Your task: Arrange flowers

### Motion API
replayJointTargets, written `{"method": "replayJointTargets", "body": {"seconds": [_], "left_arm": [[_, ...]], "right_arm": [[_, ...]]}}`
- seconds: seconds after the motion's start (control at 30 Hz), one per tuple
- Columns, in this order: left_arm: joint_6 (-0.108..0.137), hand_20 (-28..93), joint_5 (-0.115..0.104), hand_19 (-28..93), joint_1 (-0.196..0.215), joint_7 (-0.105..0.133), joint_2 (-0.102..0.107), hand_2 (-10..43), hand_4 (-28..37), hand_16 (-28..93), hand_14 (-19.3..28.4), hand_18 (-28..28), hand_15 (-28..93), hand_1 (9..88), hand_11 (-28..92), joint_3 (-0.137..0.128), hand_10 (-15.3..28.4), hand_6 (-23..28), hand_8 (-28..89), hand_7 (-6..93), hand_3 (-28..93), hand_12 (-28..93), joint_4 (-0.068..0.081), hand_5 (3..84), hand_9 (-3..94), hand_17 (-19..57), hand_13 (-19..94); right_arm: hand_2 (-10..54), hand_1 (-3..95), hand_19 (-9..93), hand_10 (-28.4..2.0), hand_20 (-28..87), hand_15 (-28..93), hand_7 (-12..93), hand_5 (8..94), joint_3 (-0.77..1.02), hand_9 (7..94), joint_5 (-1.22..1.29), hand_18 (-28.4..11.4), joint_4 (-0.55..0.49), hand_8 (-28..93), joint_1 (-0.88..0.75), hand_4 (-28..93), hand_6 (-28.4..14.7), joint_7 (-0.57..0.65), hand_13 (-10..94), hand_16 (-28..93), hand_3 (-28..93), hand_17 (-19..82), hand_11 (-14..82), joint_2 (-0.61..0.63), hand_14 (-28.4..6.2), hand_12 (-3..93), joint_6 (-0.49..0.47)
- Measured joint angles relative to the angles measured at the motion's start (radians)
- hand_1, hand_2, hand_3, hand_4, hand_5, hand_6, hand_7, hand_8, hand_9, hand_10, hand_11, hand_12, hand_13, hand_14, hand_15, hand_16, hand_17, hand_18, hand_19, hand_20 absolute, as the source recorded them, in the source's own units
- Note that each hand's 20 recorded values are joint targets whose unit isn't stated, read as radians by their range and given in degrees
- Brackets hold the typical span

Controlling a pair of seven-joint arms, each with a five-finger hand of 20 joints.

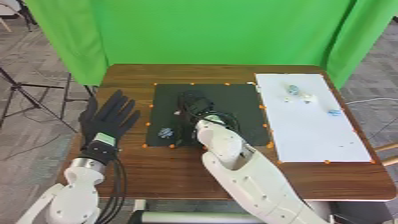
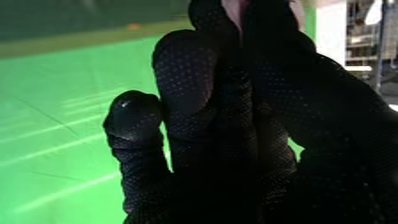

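While the black-gloved right hand pinches a pink, petal-like piece in its fingers over the dark rectangular mat, placing seems in hand; ruffled blue flower near-left on mat; left hand, far left, fingers straight, empty; next: lower, ease fingers apart.

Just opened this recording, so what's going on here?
The robot appears to be arranging flowers. Its right hand is over the dark mat, seemingly pinching a pale pink piece. A blue flower lies on the mat, and more small pieces are on the white sheet. The left hand waits open at the table's left.
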Motion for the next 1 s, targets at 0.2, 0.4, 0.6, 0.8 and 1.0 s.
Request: {"method": "replayJointTargets", "body": {"seconds": [0.2, 0.4, 0.6, 0.8, 1.0], "left_arm": [[0.047, 10, -0.005, 35, -0.003, -0.003, -0.003, 10.0, -28.3, -9, 11.1, 13.2, 30, 27.4, 19, 0.001, 11.8, 6.5, -10, 14.4, 73, 7, -0.005, 37.6, 29.5, -5.8, 21], [0.05, 10, -0.008, 35, -0.003, -0.007, -0.006, 9.9, -28.3, -9, 11.8, 13.1, 32, 27.3, 20, -0.001, 11.7, 6.9, -10, 16.1, 74, 7, -0.005, 38.6, 29.4, -5.7, 21], [0.05, 10, -0.008, 36, 0.0, -0.014, -0.008, 9.8, -28.3, -9, 12.8, 13.2, 35, 27.4, 22, -0.009, 12.6, 7.6, -10, 17.9, 74, 8, -0.006, 40.1, 31.2, -5.7, 22], [0.056, 10, -0.017, 36, 0.004, -0.019, -0.008, 9.2, -28.3, -9, 13.0, 13.4, 36, 27.5, 22, -0.018, 12.7, 7.9, -11, 18.6, 74, 9, -0.008, 40.5, 31.3, -5.8, 23], [0.056, 10, -0.025, 36, 0.009, -0.018, -0.008, 8.8, -28.3, -10, 12.9, 13.5, 35, 27.1, 22, -0.027, 12.6, 7.9, -11, 18.3, 74, 9, -0.01, 40.2, 31.1, -5.8, 22]], "right_arm": [[-9.5, 58.7, 93, -9.9, 36, 53, 27, 70.3, 0.006, 79.0, 0.003, -20.7, 0.016, 0, -0.007, -28, -1.2, 0.028, 72, 43, 70, 42, 7.6, -0.011, -5.0, 30.9, -0.024], [-9.5, 54.0, 93, -11.7, 36, 55, 25, 68.2, 0.014, 73.9, 0.022, -20.9, 0.01, 0, -0.012, -28, -1.3, 0.054, 72, 41, 73, 42, 14.6, -0.012, -5.7, 23.3, -0.037], [-9.5, 49.3, 93, -13.1, 36, 56, 23, 66.5, 0.021, 70.5, 0.053, -21.2, -0.022, -12, -0.021, -28, -0.9, 0.062, 71, 38, 76, 41, 18.1, -0.012, -7.3, 17.3, -0.064], [-9.5, 44.3, 93, -14.5, 36, 55, 19, 61.7, 0.033, 65.6, 0.092, -22.0, -0.075, -12, -0.027, -28, -3.0, 0.075, 70, 33, 79, 41, 15.9, -0.012, -8.8, 16.5, -0.155], [-9.5, 40.6, 93, -16.5, 37, 55, 16, 57.9, 0.058, 60.8, 0.147, -22.6, -0.142, -11, -0.034, -28, -4.6, 0.14, 68, 27, 79, 42, 13.8, -0.017, -10.0, 15.6, -0.225]]}}
